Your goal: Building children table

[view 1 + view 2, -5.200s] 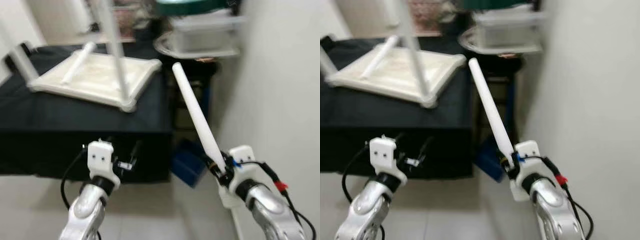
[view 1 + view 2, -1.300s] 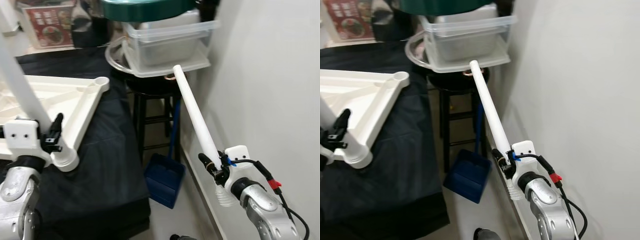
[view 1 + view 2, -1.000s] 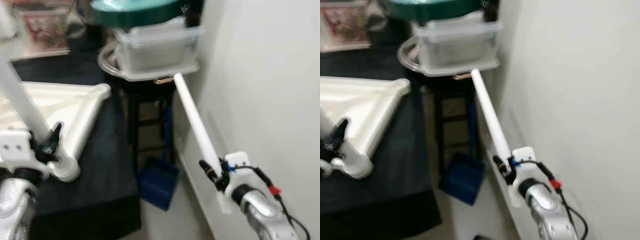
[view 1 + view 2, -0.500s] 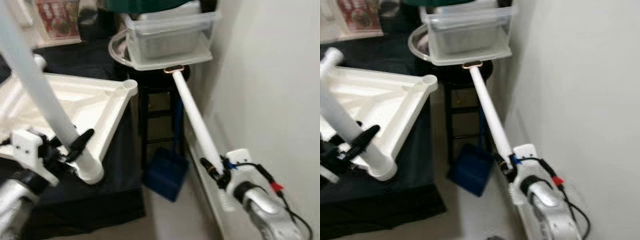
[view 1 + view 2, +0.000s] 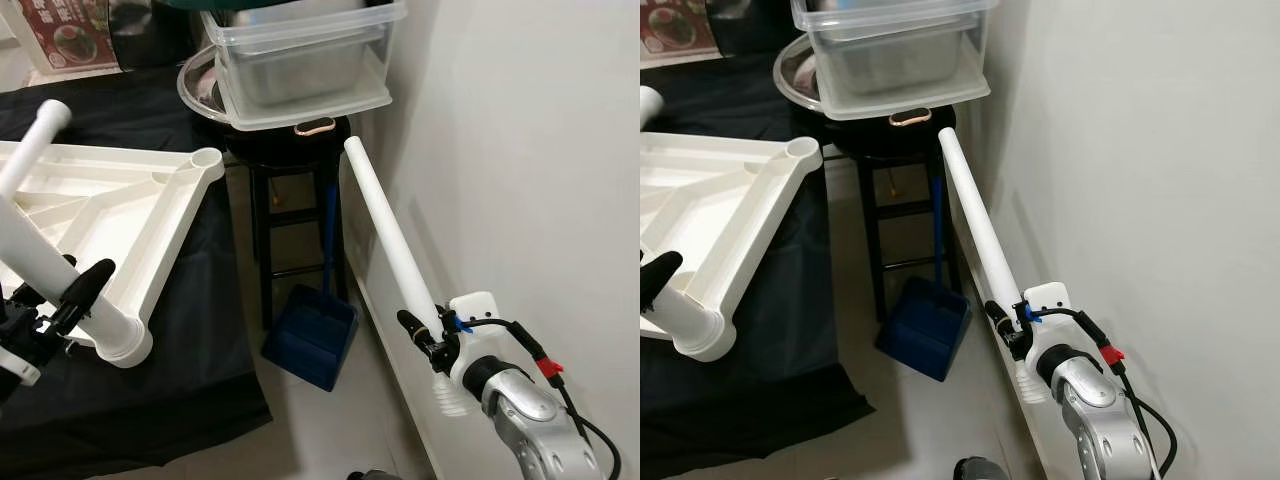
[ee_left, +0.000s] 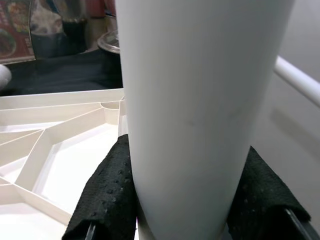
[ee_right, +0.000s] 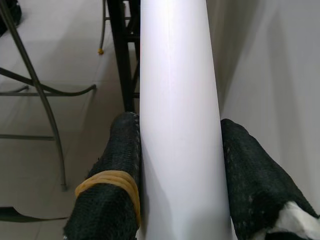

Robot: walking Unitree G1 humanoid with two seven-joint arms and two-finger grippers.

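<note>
Over by the wall, the right gripper [image 5: 420, 333] clamps a loose white table leg [image 5: 389, 232], angled up toward the black stool [image 5: 292, 190]. At the near corner of the upturned tabletop [image 5: 150, 215] on the black-draped table [image 5: 190, 380], the left gripper [image 5: 72, 297] squeezes the mounted leg [image 5: 45, 268].

A thick white table leg [image 6: 200, 110] stands clamped between the left gripper's [image 6: 187, 200] two black textured fingers [image 6: 107, 192], one pad pressed to each side. Behind it lies the white tabletop's ribbed underside [image 6: 55, 150] on a dark cloth [image 6: 60, 75]. Another white leg [image 6: 297, 80] slants across the pale wall beyond.
</note>
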